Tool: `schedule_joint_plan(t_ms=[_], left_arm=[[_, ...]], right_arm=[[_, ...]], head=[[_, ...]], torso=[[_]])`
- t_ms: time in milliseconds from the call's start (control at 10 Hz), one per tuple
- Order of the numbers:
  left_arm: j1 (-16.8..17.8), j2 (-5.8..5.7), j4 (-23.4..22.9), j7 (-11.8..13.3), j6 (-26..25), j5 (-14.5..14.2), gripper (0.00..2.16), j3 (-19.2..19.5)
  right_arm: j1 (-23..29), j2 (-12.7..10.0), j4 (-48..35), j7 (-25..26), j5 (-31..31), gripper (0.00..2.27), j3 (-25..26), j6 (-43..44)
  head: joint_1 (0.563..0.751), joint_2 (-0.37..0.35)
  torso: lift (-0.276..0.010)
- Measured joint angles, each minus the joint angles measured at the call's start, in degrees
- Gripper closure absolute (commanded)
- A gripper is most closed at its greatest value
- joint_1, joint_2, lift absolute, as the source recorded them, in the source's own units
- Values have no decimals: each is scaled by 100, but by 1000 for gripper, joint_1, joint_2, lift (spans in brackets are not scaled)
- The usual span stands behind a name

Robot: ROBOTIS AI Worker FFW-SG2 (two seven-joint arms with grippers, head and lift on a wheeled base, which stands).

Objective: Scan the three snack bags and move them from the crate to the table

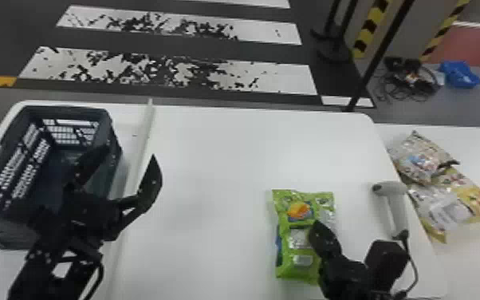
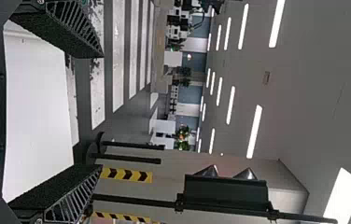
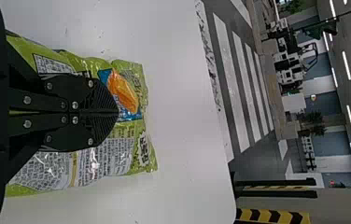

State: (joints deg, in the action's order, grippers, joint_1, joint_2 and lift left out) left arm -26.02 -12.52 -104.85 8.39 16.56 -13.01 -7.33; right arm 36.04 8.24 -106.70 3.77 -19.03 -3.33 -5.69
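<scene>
Looks to be at the last bag's turn: green bag (image 1: 301, 235) flat on the table (image 1: 211, 159) under the right gripper (image 3: 116, 112), fingers together, other bags (image 1: 418, 157) beyond the scanner (image 1: 398, 211). Seems to call next for opening, then gripping; can leave the left gripper (image 1: 129, 157), fingers apart, by the crate (image 1: 0, 227)
</scene>
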Motion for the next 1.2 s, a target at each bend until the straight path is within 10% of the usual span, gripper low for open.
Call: schedule_joint_plan(t_ms=[1200], left_arm=[[369, 13, 445, 31, 17, -71, 29, 2]], right_arm=[[-1571, 60, 1343, -65, 557, 2246, -154, -535]], head=[[695, -67]], torso=[[-62]])
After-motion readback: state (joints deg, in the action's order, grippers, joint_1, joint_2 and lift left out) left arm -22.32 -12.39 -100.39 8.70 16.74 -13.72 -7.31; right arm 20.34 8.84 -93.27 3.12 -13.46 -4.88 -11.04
